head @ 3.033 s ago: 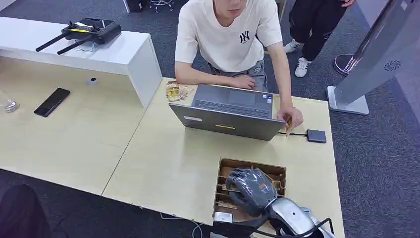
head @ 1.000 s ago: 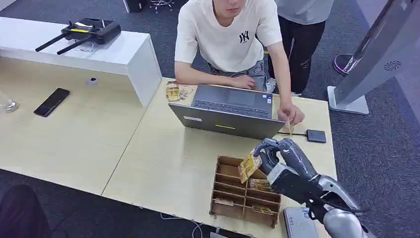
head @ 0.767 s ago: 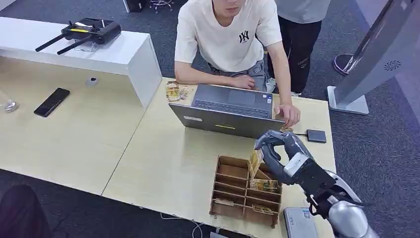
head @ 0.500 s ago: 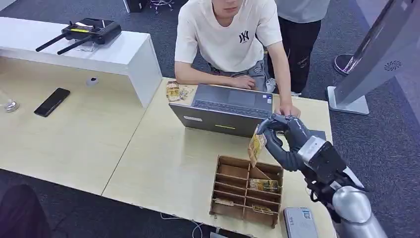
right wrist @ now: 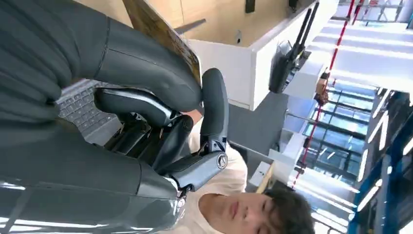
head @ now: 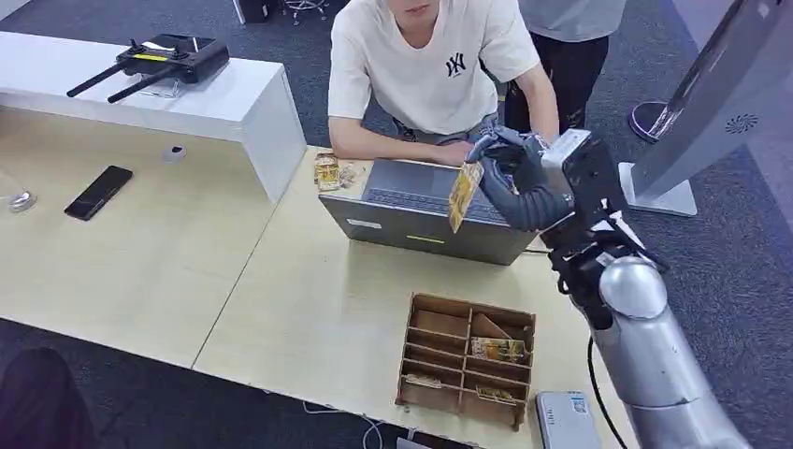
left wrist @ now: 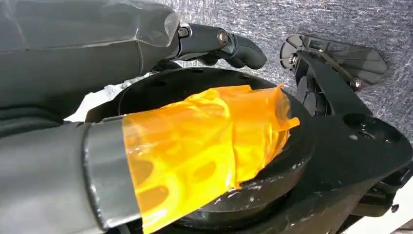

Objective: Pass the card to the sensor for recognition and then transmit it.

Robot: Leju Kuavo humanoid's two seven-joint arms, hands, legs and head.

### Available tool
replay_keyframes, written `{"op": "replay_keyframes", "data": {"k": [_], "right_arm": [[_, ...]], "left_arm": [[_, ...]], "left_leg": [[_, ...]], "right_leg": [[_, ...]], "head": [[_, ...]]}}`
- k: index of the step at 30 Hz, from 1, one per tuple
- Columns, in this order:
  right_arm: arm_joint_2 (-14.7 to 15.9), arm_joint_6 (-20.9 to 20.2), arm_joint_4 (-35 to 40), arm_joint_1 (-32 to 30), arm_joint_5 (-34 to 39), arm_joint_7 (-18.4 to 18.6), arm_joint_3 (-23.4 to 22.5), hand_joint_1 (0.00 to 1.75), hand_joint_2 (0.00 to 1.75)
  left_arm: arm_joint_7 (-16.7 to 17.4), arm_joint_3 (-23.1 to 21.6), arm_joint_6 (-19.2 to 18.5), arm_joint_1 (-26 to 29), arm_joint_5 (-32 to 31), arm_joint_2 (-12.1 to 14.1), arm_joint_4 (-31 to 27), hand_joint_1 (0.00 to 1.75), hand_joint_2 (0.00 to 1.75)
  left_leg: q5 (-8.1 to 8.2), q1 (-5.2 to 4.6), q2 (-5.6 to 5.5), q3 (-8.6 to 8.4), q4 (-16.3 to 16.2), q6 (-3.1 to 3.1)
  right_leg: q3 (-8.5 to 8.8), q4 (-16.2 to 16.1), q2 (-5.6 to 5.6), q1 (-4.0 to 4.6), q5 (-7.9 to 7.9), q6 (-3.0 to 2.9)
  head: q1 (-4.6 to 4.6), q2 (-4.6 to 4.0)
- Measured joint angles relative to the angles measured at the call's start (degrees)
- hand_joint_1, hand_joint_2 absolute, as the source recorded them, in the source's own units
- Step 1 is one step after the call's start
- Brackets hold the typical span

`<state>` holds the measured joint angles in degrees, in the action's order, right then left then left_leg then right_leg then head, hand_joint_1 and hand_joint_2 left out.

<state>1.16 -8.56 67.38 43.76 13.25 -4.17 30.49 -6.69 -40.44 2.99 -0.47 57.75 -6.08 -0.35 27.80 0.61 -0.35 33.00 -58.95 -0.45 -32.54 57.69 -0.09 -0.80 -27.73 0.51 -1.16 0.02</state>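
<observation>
A wide pale wooden table [head: 140, 262] fills most of the head view, with a white raised counter [head: 215, 103] along its far left. A person [head: 430, 65] in a cream T-shirt leans on the table's far edge behind an open grey laptop [head: 425, 220]. A second person [head: 570, 47] in dark trousers stands just behind. At the far right a grey slanted stand [head: 720, 103] rises from the carpet.

The robot's silver right arm [head: 645, 346] reaches up from the lower right, and its right hand [head: 524, 182] is raised above the laptop, close to the seated person's forearm. The hand pinches a yellow printed card [head: 463, 195], which hangs at a slant over the keyboard. The right wrist view shows what the head view cannot: the thick thumb pressed against the card's edge [right wrist: 165, 36], with a dark finger [right wrist: 214, 102] curled up beside it, and the keyboard [right wrist: 80, 109] beneath.

Near the table's front edge lies a brown divider box [head: 468, 360] with a few cards in its slots, and a grey device [head: 566, 421] sits just beside it. A black controller with two antennas [head: 168, 61] rests on the counter; a black phone [head: 98, 192] lies on the table's left part.

The left wrist view shows the left hand [left wrist: 146, 44], one dark finger [left wrist: 234, 46] stretched over grey carpet. I cannot tell whether that hand is open or closed.
</observation>
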Motion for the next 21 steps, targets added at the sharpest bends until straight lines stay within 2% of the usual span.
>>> {"op": "replay_keyframes", "data": {"k": [10, 21], "right_arm": [[-7.1, 9.1, -19.0, 10.1, -0.8, 1.3, -0.5, 1.75, 1.75], [-9.9, 18.3, -30.7, 14.8, -4.0, 0.1, -2.8, 1.75, 1.75]], "left_arm": [[1.8, -1.3, 0.6, -0.4, -1.7, 0.3, 0.0, 0.00, 0.00], [2.4, -2.4, 1.1, -0.6, -2.4, 0.3, 0.0, 0.00, 0.00]], "left_leg": [[-0.01, 0.00, -0.01, -0.01, 0.0, -0.01], [-0.01, 0.00, -0.03, -0.01, 0.0, -0.01]], "right_leg": [[-0.01, 0.0, -0.01, 0.00, 0.00, 0.00], [0.00, 0.0, -0.02, -0.01, 0.01, 0.00]], "head": [[0.02, 0.00], [0.02, 0.00]]}}
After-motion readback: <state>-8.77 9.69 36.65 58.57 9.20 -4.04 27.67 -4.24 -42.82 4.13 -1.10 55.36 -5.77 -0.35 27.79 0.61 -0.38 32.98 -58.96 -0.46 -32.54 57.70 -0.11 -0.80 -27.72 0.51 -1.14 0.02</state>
